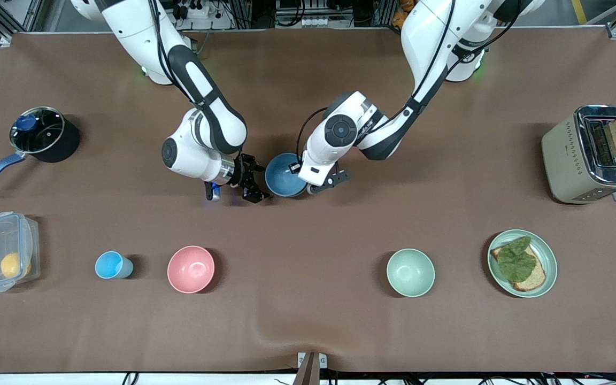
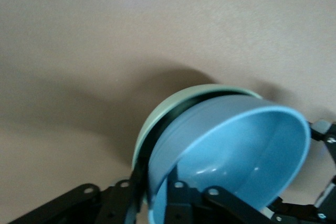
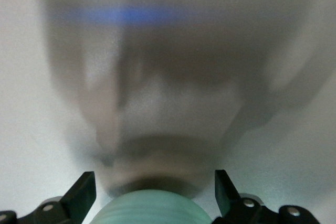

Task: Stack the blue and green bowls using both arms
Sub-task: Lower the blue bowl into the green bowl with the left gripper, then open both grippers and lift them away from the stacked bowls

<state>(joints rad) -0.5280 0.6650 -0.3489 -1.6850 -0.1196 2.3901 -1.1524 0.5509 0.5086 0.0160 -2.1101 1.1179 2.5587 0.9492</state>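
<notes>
The pink bowl (image 1: 191,269) sits nearest; the left gripper (image 1: 323,184) pinches the blue bowl (image 1: 284,175) nested in the green bowl (image 2: 157,119), beside the spread-open right gripper (image 1: 252,183).

front view: high, across the table from the robots' bases, facing down on the whole table (image 1: 308,331) | left wrist view: close on the blue bowl (image 2: 231,156) nested in the green bowl (image 2: 173,108) | right wrist view: very close, green bowl's outer wall | shared: the stacked bowls mid-table
</notes>
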